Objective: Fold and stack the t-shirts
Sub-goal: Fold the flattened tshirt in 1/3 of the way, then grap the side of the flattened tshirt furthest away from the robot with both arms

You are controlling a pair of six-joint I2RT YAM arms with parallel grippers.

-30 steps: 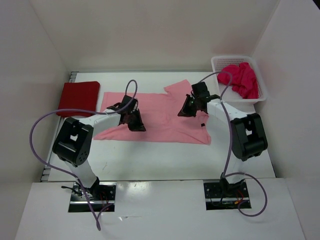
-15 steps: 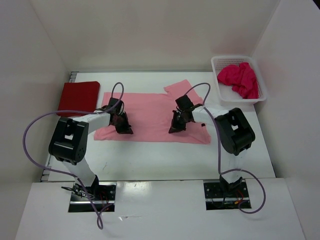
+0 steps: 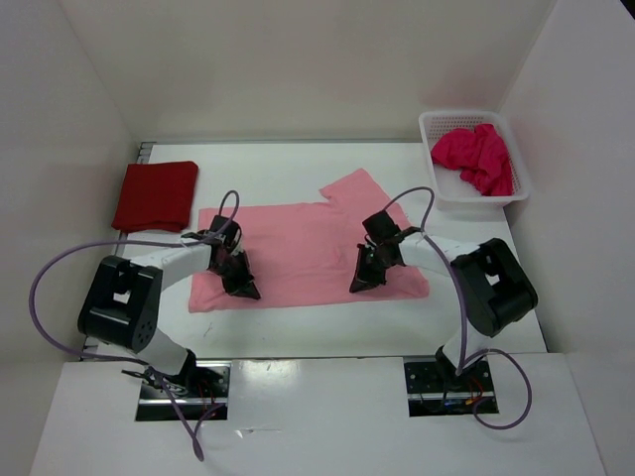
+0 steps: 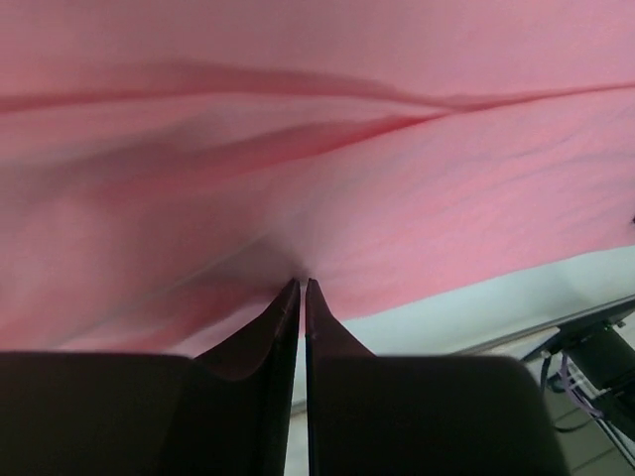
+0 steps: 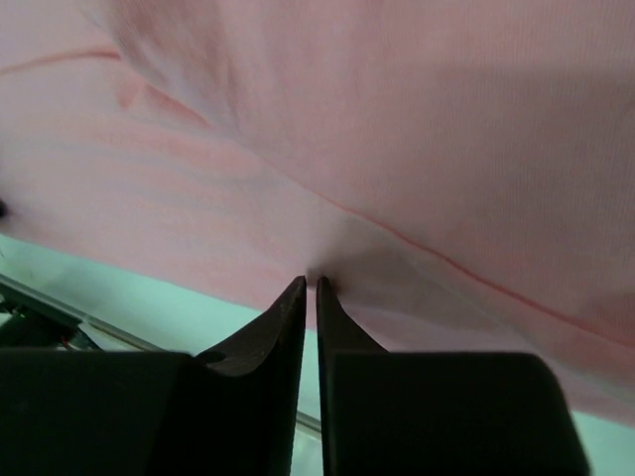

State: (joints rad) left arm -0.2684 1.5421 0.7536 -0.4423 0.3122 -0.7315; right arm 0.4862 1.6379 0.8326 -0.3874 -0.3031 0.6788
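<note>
From above, the light pink shirt (image 3: pixel 298 248) lies spread on the white surface (image 3: pixel 317 322) between the two arms. Its body is mostly flat and one sleeve juts toward the far right. The left fingers (image 3: pixel 241 286) sit on its near left part and the right fingers (image 3: pixel 359 282) on its near right part. The dark red shirt (image 3: pixel 156 195) lies folded into a neat rectangle at the far left, apart from the pink one. A white mesh basket (image 3: pixel 433 124) stands at the far right corner, with the magenta shirt (image 3: pixel 474 157) bunched up inside it.

In the left wrist view, the fingers (image 4: pixel 283 322) are pressed nearly together, pressing on the pink shirt (image 4: pixel 327 149) with their tips, where the cloth puckers into long creases. A strip of surface (image 4: pixel 476 307) shows below its edge.

In the right wrist view, the fingers (image 5: pixel 288 322) are likewise closed to a thin slit, pressing on the pink cloth (image 5: pixel 397 129) near a seam. The surface (image 5: pixel 149 307) shows just beneath the edge.
</note>
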